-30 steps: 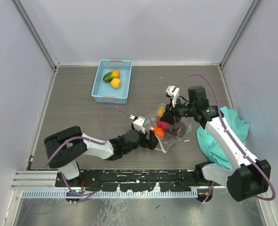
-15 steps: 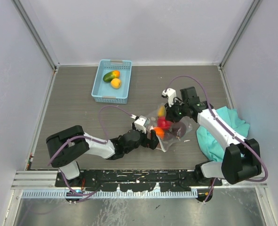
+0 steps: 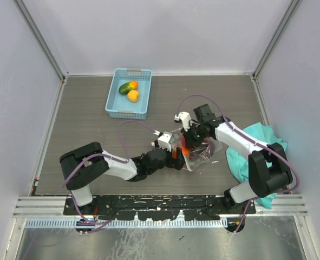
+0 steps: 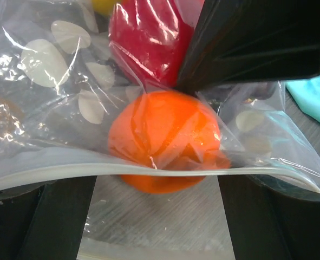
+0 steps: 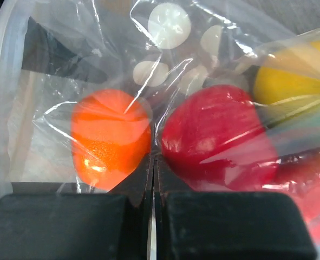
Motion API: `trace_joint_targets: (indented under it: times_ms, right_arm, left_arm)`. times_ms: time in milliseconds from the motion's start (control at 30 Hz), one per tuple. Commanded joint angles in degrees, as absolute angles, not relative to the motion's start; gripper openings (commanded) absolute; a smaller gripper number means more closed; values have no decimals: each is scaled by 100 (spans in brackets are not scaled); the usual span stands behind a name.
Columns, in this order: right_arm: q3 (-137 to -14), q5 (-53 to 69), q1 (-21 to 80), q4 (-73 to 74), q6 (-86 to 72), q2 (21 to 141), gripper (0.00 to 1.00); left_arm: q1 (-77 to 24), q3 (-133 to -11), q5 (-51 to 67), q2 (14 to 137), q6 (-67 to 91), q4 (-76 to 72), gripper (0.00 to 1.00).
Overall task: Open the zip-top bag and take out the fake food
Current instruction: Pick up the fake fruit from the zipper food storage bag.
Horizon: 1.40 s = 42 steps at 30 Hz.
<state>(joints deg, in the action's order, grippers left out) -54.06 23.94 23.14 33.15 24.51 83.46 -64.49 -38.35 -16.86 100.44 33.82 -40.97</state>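
Your right gripper (image 5: 153, 214) is closed flat. Its fingers meet on a fold of the zip-top bag (image 3: 202, 153), right between the orange piece (image 5: 111, 138) and the red piece (image 5: 214, 135). The film's creases run into that seam, so it reads as a pinch on the plastic, not on the fake food (image 4: 165, 138) inside. That hold likely serves to pin and raise the upper wall so the mouth can gape.

Your left gripper (image 4: 160, 222) stands wide and holds nothing, with one finger on either side of the bag's zip strip. The orange piece lies just past that strip, between the fingers. I judge it is lined up to go in for the orange piece. You cannot tell here whether the seal is parted along its whole length.

The bag lies on the desk (image 3: 89, 130) just beside the teal cloth (image 3: 260, 151). It is well apart from the blue basket (image 3: 126, 114), which holds a few pieces.
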Motion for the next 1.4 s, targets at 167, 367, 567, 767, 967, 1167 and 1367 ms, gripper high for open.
trace_joint_targets:
  times_ms: [167,367,567,767,967,1167,1367]
  right_arm:
    - [-5648,2381,2445,3642,2699,8683,3]
    - [-5664,2565,2444,3686,2714,8717,3]
    - [-5717,2866,2449,3769,2720,8782,3]
    - [-5738,2946,2449,3803,2742,8800,3]
    - [-5732,2882,2444,3782,2742,8727,4]
    - [-5714,2717,2445,3728,2751,8593,4]
    - [-5699,2591,2451,3695,2775,8543,4]
  left_arm:
    - [-6390,-4290,-2021,10138,3525,-3768,90]
    - [-6390,-4422,-1965,10189,3589,-3332,88]
    - [-6390,-4489,-1911,10273,3710,-3073,88]
    - [-6391,-4621,-1910,10185,3638,-2708,82]
    - [-6391,-4614,-1814,9969,3616,-2502,38]
    - [-6390,-4356,-1449,9563,3839,-2469,20]
    - [-6392,-3931,-1002,9202,4247,-2816,16]
